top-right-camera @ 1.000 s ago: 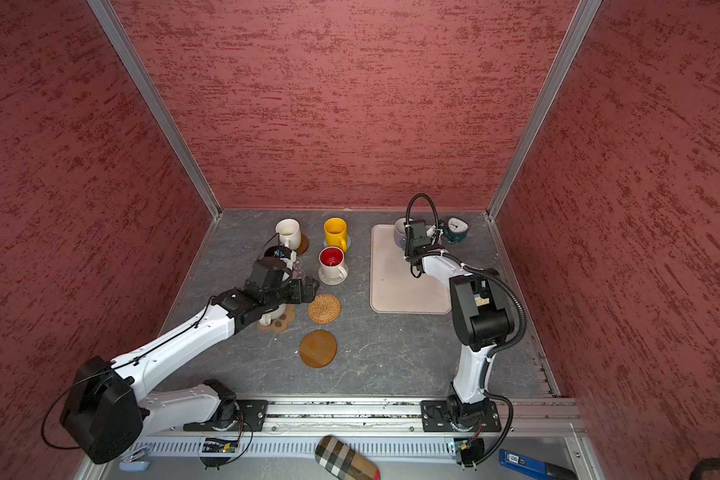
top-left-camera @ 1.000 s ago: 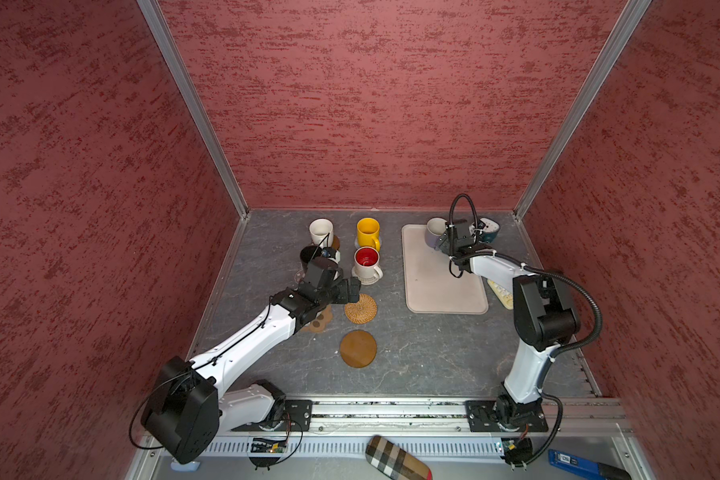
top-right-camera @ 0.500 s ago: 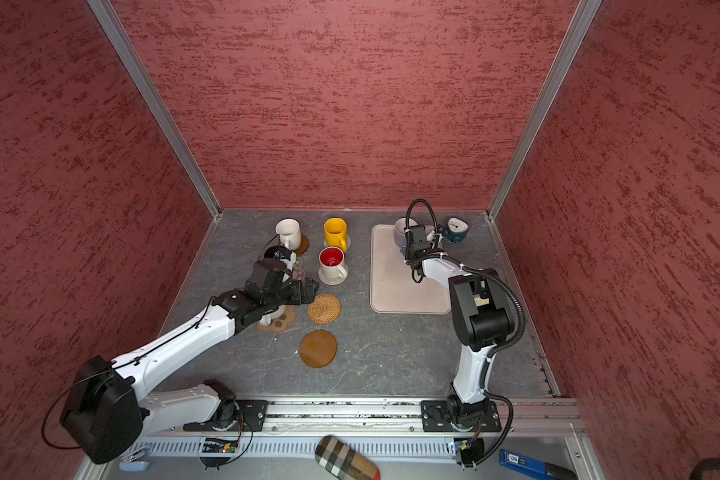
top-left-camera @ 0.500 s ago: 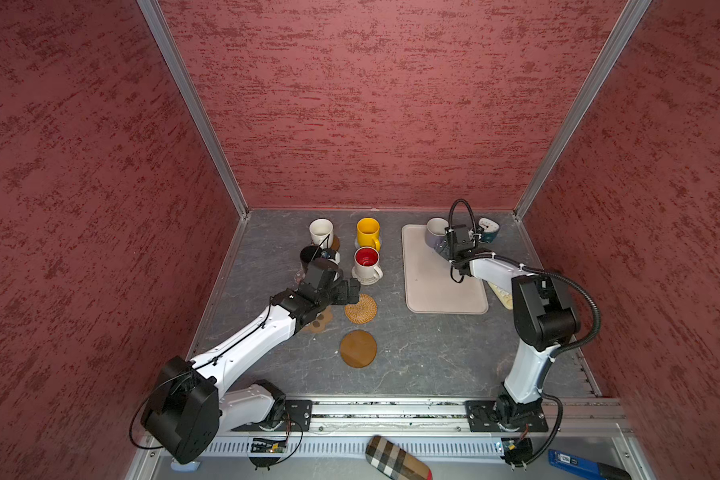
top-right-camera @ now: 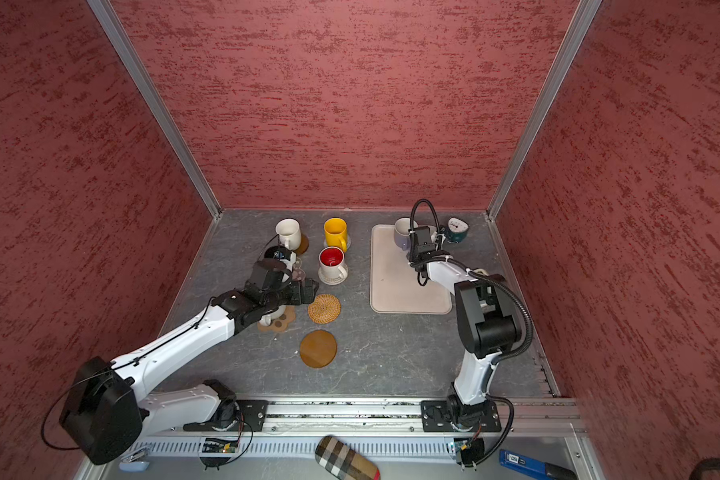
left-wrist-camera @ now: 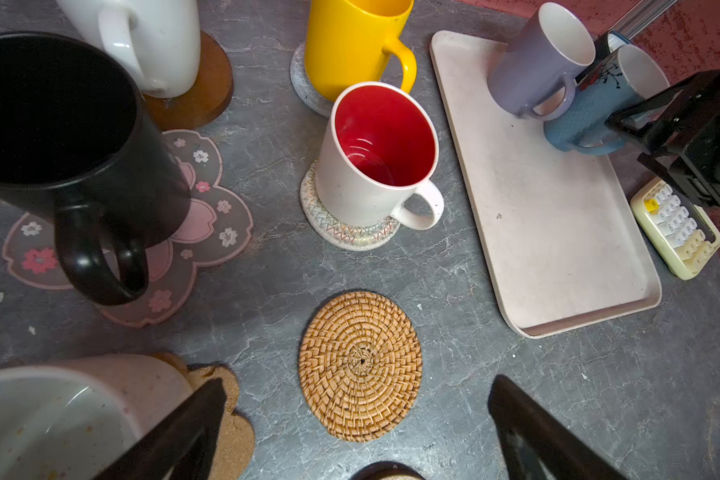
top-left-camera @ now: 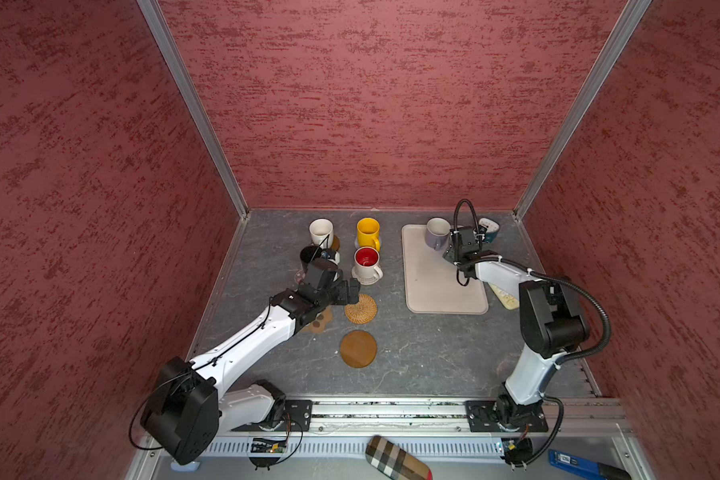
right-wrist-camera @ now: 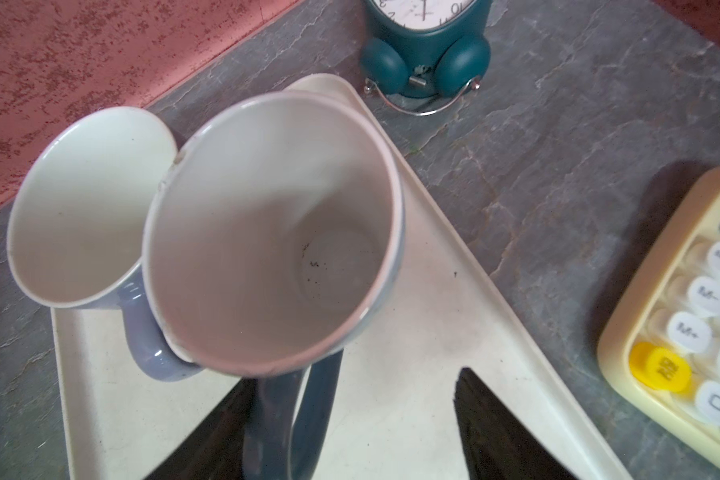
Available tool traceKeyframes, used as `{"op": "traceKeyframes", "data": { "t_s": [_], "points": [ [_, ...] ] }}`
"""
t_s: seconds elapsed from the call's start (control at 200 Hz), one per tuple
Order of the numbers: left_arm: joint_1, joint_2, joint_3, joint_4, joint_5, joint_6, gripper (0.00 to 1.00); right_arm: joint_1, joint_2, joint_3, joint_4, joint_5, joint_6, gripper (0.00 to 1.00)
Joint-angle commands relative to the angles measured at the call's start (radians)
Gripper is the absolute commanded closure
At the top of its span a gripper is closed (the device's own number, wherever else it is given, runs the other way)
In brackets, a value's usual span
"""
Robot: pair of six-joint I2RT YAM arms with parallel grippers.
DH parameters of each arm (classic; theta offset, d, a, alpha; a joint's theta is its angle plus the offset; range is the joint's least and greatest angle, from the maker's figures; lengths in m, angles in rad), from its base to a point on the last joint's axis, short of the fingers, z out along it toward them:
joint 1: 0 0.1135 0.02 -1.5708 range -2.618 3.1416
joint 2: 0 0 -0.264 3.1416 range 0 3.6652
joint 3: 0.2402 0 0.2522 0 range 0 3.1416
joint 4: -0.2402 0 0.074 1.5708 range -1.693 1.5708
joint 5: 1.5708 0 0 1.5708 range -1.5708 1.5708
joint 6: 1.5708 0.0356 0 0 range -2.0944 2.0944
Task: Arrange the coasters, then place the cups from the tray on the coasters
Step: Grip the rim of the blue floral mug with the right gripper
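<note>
The cream tray (top-left-camera: 441, 286) holds two cups at its far end: a lavender mug (right-wrist-camera: 88, 208) and a blue-handled mug (right-wrist-camera: 275, 232). My right gripper (right-wrist-camera: 356, 380) straddles the blue handle (right-wrist-camera: 308, 415); one finger touches it, the other stands apart, so the gripper is open. My left gripper (left-wrist-camera: 358, 380) hangs open and empty over the bare rattan coaster (top-left-camera: 361, 308), beside a white mug (left-wrist-camera: 59, 415) on the paw coaster (left-wrist-camera: 225, 411). The black mug (left-wrist-camera: 59, 137) sits on the pink flower coaster (left-wrist-camera: 208, 232). White (top-left-camera: 320, 231), yellow (top-left-camera: 367, 232) and red-inside (top-left-camera: 366, 262) mugs stand on coasters. A wooden disc (top-left-camera: 358, 348) lies bare.
A teal alarm clock (top-right-camera: 457, 230) stands just past the tray's far right corner. A cream calculator (top-left-camera: 503, 296) lies along the tray's right side, under my right arm. Red walls close in the back and both sides. A plaid case (top-left-camera: 397, 459) lies in front of the rail.
My right gripper's jaws have narrowed around the blue mug's handle. The left arm has barely moved and its jaws stay wide.
</note>
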Motion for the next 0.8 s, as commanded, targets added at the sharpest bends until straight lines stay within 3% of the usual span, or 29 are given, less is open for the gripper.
{"op": "traceKeyframes", "data": {
  "t_s": [0.0, 0.255, 0.621, 0.796],
  "points": [
    [-0.004, -0.010, -0.007, 0.013, -0.006, 0.007, 0.01, -0.010, -0.022, -0.003, -0.027, 0.000, -0.047, 0.32],
    [0.000, -0.005, -0.005, 0.015, 0.010, 0.006, 0.00, -0.015, -0.009, 0.027, -0.045, -0.054, -0.129, 0.49],
    [0.002, -0.012, -0.011, 0.017, 0.005, 0.006, 0.01, -0.036, 0.047, 0.061, -0.050, -0.116, -0.121, 0.53],
    [0.003, -0.010, -0.012, 0.019, 0.006, 0.011, 0.00, -0.042, 0.068, 0.093, -0.067, -0.115, -0.138, 0.61]
  ]
}}
